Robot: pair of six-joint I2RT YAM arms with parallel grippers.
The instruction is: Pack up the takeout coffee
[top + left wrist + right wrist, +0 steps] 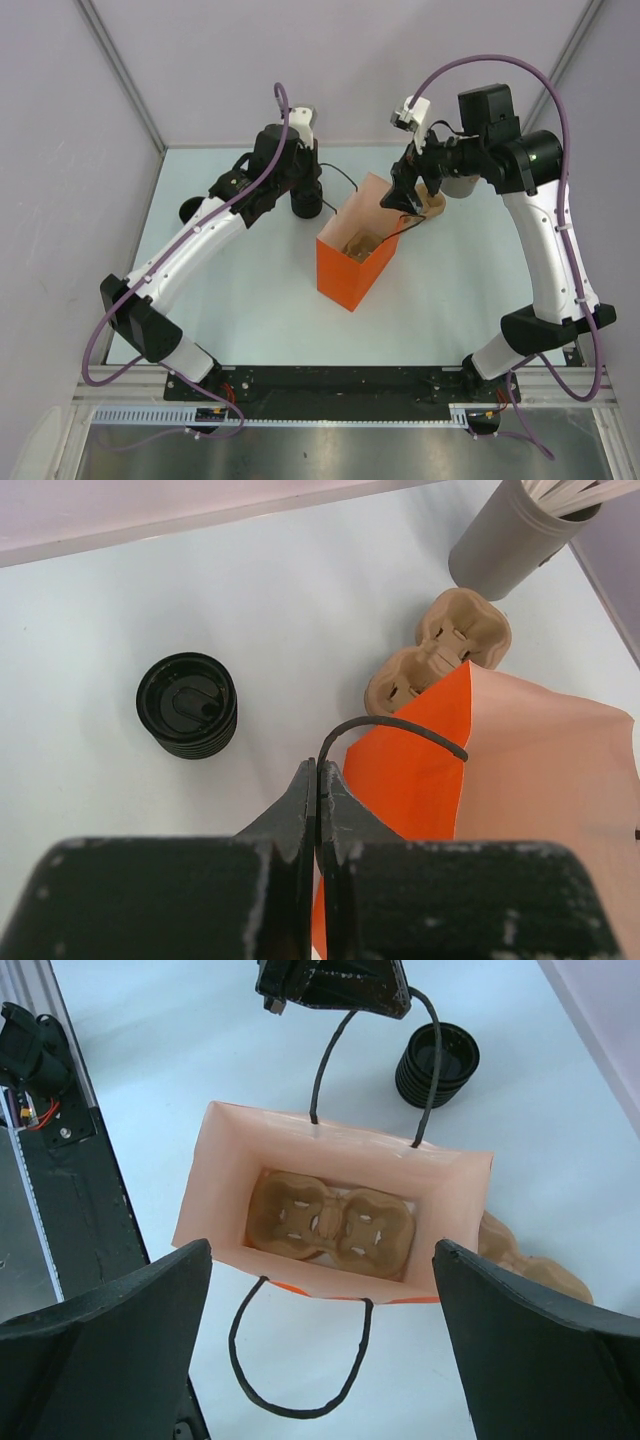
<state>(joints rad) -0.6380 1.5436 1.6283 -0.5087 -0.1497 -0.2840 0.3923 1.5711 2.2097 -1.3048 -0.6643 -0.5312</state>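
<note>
The orange bag (355, 262) stands open mid-table, with a brown cup carrier (330, 1222) lying in its bottom. My left gripper (318, 772) is shut on one black cord handle (400, 727) of the bag and holds it up at the bag's far-left side (312, 187). The takeout coffee (187, 705), a small black ribbed cup whose top looks closed by a black lid, stands on the table beside that gripper; it also shows in the right wrist view (437, 1063). My right gripper (320, 1360) is open and empty, above the bag's mouth (405, 195).
A second brown cup carrier (440, 650) lies against the bag's far side. A grey tub of white sticks (510, 535) stands behind it. The bag's other handle (300, 1370) hangs loose over its near wall. A dark round object (190, 210) sits half hidden under the left arm.
</note>
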